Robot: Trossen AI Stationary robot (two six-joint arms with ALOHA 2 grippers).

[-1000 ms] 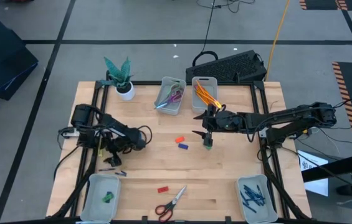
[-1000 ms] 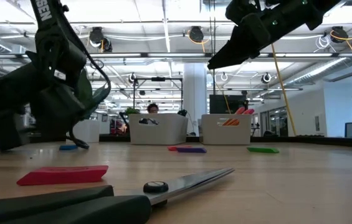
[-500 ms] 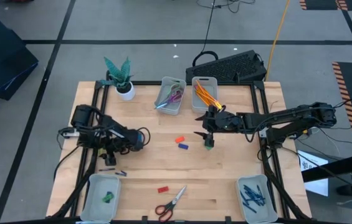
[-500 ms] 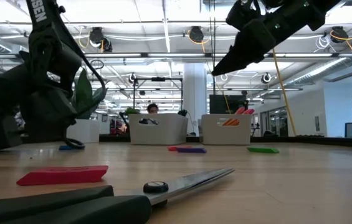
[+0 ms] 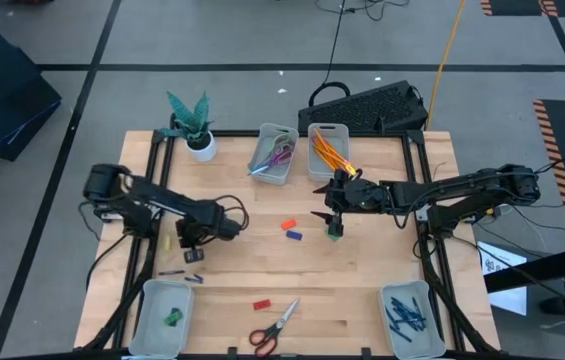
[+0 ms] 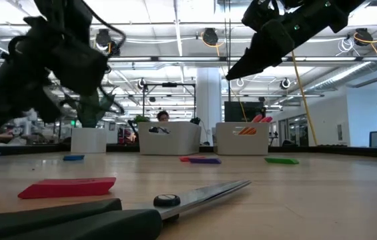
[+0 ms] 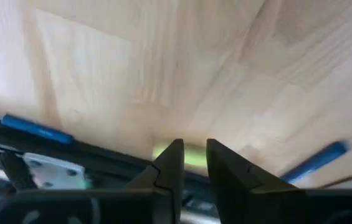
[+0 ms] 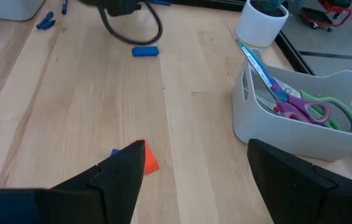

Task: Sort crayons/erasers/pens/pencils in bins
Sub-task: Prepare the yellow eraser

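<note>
- The red eraser [image 5: 261, 304] lies flat near the front edge of the counter [image 5: 362, 290], just beside the scissors [image 5: 274, 325]. It looks light, slightly rubbery and stiff enough to pinch across its short width without slipping.
- A front bin [image 5: 165, 316] on the left holds a green eraser [image 5: 173, 318]; the front bin on the right [image 5: 411, 318] holds dark blue pens [image 5: 404, 316].
- Two short crayons [image 5: 181, 274] lie near the left rail. They are thin, light and likely brittle and waxy, so a gentle pinch at mid-length seems best.
- The left gripper [image 5: 193, 237] hangs low over the left part of the counter, its fingers [image 7: 167, 171] nearly pressed together with nothing between them. A blue eraser [image 5: 192, 256] lies just beside it, and a yellowish piece [image 7: 191, 154] lies beyond the tips.
- A red and a blue eraser [image 5: 291, 230] lie close together mid-counter.
- The right gripper [image 5: 330, 207] hovers with fingers [image 8: 291, 183] spread wide and empty, above a green eraser [image 5: 334, 231].
- The far bin [image 5: 329, 152] holds orange pencils [image 5: 329, 153]: long, stiff, light.
</note>
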